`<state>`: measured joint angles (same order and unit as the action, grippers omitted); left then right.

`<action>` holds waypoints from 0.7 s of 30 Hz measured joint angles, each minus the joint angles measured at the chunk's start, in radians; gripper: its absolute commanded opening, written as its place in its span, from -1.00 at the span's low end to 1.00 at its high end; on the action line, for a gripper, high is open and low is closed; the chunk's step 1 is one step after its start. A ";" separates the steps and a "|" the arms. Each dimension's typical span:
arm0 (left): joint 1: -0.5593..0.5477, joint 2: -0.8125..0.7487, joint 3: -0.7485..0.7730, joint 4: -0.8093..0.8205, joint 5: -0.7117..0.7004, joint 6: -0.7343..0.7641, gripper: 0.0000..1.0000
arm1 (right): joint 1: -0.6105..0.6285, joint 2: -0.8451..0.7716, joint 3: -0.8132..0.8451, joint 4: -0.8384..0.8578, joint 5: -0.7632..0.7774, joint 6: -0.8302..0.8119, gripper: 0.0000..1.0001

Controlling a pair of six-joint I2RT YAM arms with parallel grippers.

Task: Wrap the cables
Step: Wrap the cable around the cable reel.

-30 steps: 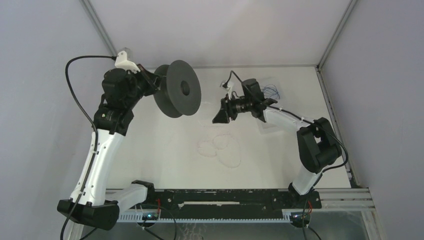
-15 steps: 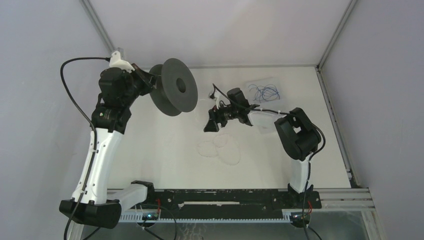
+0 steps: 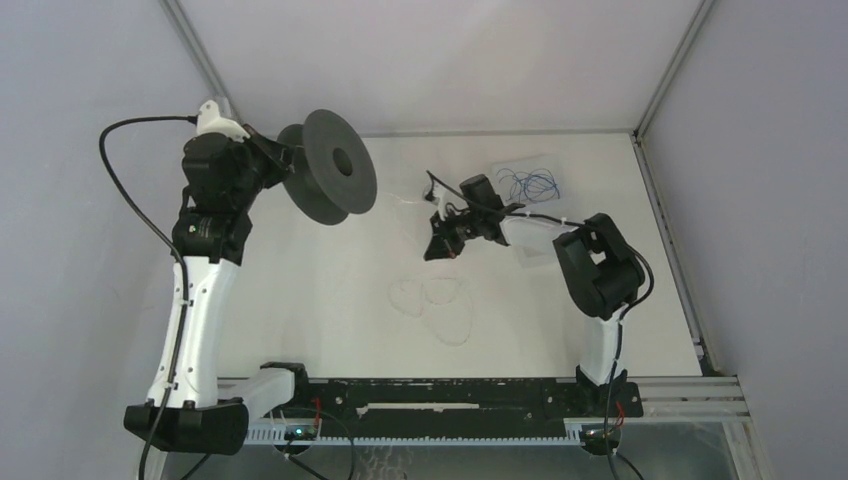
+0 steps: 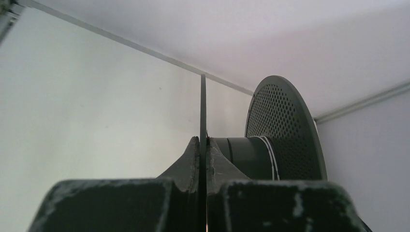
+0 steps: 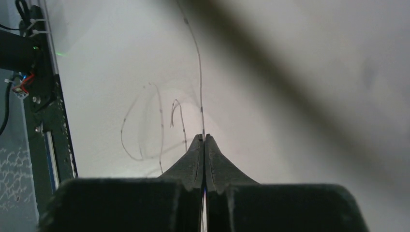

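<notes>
The black spool (image 3: 330, 180) hangs above the back left of the table, and my left gripper (image 3: 283, 160) is shut on its near flange. In the left wrist view that flange's thin edge (image 4: 203, 106) runs between the closed fingers of my left gripper (image 4: 203, 145), and two whitish turns (image 4: 270, 159) lie on the hub. The thin whitish cable lies in loose loops (image 3: 440, 300) at mid table. My right gripper (image 3: 437, 250) hovers over the centre, shut on a strand. In the right wrist view the cable (image 5: 198, 72) runs up from the closed tips of my right gripper (image 5: 203, 137).
A tangle of thin blue wire (image 3: 530, 185) lies on a clear sheet at the back right. A black rail (image 3: 450, 395) runs along the near edge between the arm bases. Grey walls close in the table on three sides.
My left arm has carried the spool to the left. My right gripper, open earlier, has shut on the cable. The loops on the table have shifted.
</notes>
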<state>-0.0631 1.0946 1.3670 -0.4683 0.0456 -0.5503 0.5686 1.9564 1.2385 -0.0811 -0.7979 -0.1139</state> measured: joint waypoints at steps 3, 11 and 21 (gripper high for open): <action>0.050 0.002 0.017 -0.001 -0.016 -0.001 -1.00 | -0.075 -0.065 -0.054 -0.075 0.006 -0.040 -1.00; 0.216 0.032 0.055 0.003 -0.014 -0.044 -1.00 | -0.243 -0.275 -0.166 -0.279 0.034 -0.150 -1.00; 0.274 0.059 0.087 0.012 -0.015 -0.052 -1.00 | -0.252 -0.406 -0.198 -0.465 0.117 -0.170 -1.00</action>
<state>0.2104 1.1538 1.4536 -0.4561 0.0303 -0.6022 0.3168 1.5505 1.0405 -0.5465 -0.6804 -0.2840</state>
